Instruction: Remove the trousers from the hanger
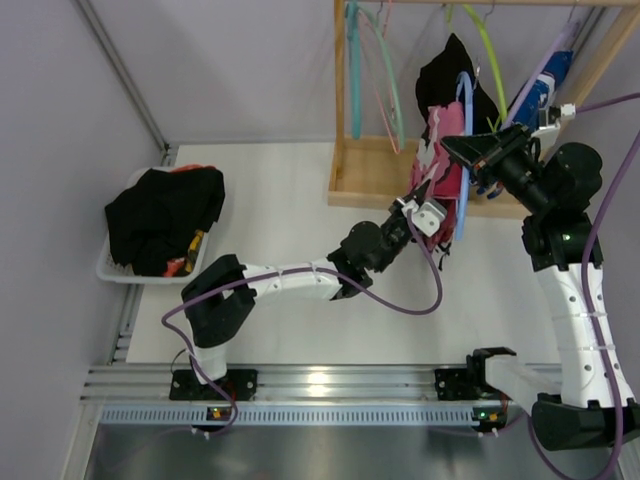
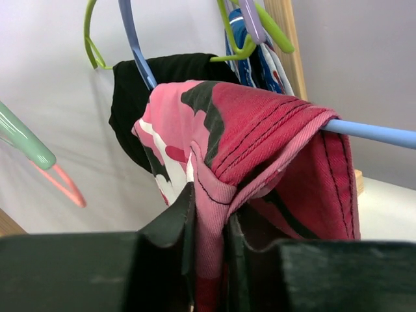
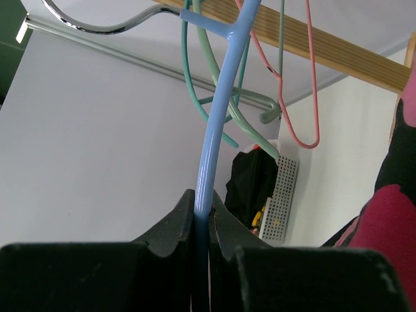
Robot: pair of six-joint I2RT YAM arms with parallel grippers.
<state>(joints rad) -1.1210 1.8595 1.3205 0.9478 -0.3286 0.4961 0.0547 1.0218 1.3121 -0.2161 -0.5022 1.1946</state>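
The pink-red camouflage trousers (image 2: 260,130) hang folded over the bar of a light blue hanger (image 2: 377,134) on the wooden rack. My left gripper (image 2: 209,214) is shut on a fold of this cloth just below the bar. From above, the left gripper (image 1: 425,203) sits at the lower edge of the trousers (image 1: 440,135). My right gripper (image 3: 203,205) is shut on the blue hanger's (image 3: 218,130) sloping arm, to the right of the garment (image 1: 455,150). Black trousers (image 2: 130,97) hang behind, and a blue-and-white patterned pair (image 2: 263,65) hangs further back.
The wooden rack's base (image 1: 365,185) and post (image 1: 345,90) stand at the back of the table. Empty teal (image 3: 214,84), pink (image 3: 305,97) and green (image 2: 91,39) hangers dangle from its rail. A white basket (image 1: 115,268) of dark clothes (image 1: 165,215) sits at the left.
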